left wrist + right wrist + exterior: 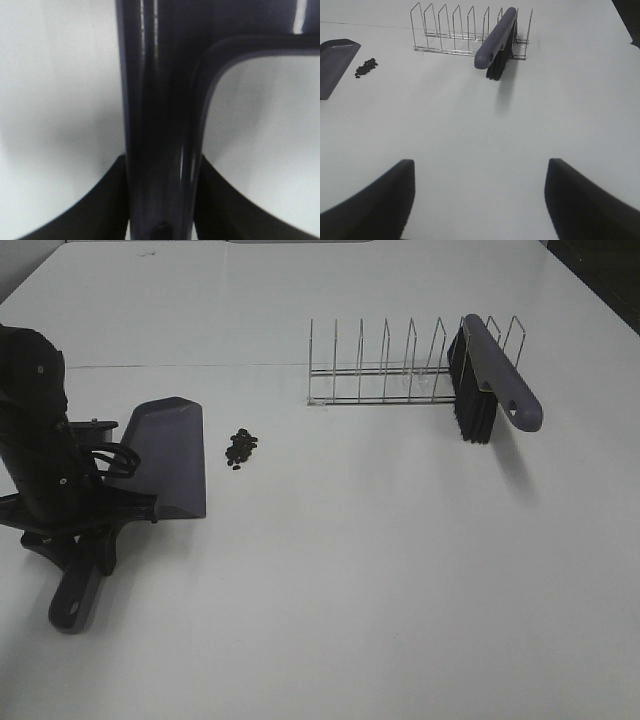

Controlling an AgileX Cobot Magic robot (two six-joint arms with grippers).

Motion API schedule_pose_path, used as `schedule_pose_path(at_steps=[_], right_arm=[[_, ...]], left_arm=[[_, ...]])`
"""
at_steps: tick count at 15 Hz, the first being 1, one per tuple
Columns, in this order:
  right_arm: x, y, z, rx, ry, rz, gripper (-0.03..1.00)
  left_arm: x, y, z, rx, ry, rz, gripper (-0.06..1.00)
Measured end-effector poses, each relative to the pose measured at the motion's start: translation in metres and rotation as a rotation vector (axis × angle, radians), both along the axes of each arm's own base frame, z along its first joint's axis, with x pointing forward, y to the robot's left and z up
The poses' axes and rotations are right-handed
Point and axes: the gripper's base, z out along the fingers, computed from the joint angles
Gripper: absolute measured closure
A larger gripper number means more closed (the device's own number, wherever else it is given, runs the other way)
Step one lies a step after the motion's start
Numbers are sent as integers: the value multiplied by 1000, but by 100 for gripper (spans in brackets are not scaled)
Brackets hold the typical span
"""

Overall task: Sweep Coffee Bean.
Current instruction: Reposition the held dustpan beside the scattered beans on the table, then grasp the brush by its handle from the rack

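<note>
A small heap of dark coffee beans [241, 448] lies on the white table just right of the grey-purple dustpan [170, 455]. My left gripper [85, 530] is shut on the dustpan's handle [160, 100], which runs between the two black fingers [100, 210] in the left wrist view. The brush [495, 375] leans in the right end of the wire rack [380, 370], bristles down. In the right wrist view my right gripper [480, 200] is open with nothing between its fingers, well short of the brush [495, 42]. That view also shows the beans [366, 68] and the dustpan's lip [335, 65].
The wire rack [450, 30] stands at the back of the table with several upright dividers. A dark edge [600, 280] bounds the table at the far right.
</note>
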Motion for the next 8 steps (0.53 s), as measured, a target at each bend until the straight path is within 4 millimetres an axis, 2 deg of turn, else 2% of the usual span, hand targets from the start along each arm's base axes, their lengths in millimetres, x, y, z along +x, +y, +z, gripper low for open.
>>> schedule_pose_path(at_steps=[5,8], right_arm=[[0,0,0,1,0,0,36],[15,-1,7,1,20,-6,36]], left_arm=[[-4,1,52,-38,-121,0,62],[-4,1,55,-36,-131,-4,62]])
